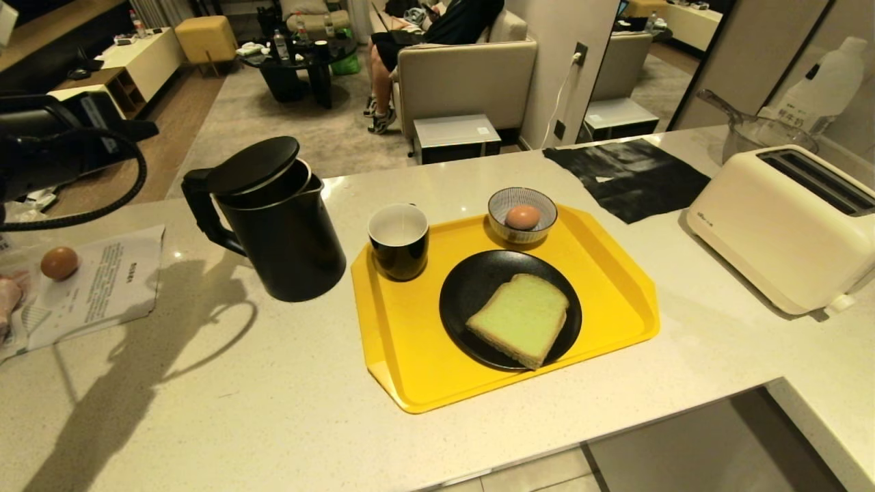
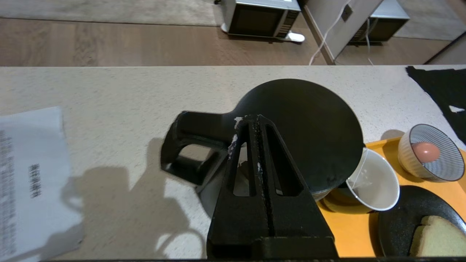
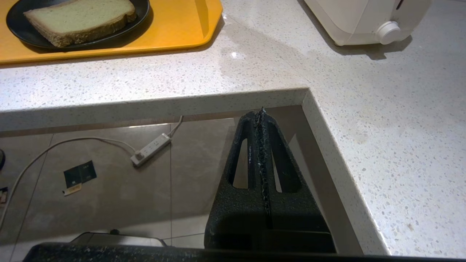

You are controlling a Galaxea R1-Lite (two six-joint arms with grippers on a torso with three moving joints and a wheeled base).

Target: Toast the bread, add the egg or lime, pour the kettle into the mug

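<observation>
- Head view: your kettle [image 1: 280,225] stands on the surface [image 1: 239,396] just left of the yellow tray [image 1: 403,376], lid ajar; mug [image 1: 398,240], egg [image 1: 523,216] in the striped bowl [image 1: 540,201] and bread [image 1: 519,318] on the tray.
- Left wrist view: left end effector [image 2: 257,117] fully closed, empty, above the kettle. Closed, it cannot take the handle and may knock the loose lid.
- Right wrist view: right end effector [image 3: 261,111] closed, empty, above the surface edge.

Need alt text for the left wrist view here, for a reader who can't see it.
The shut left gripper hangs over the black kettle, near where the lid meets the handle. Beside the kettle, a yellow tray carries the mug, an egg in a striped bowl, and bread on a black plate.
</observation>
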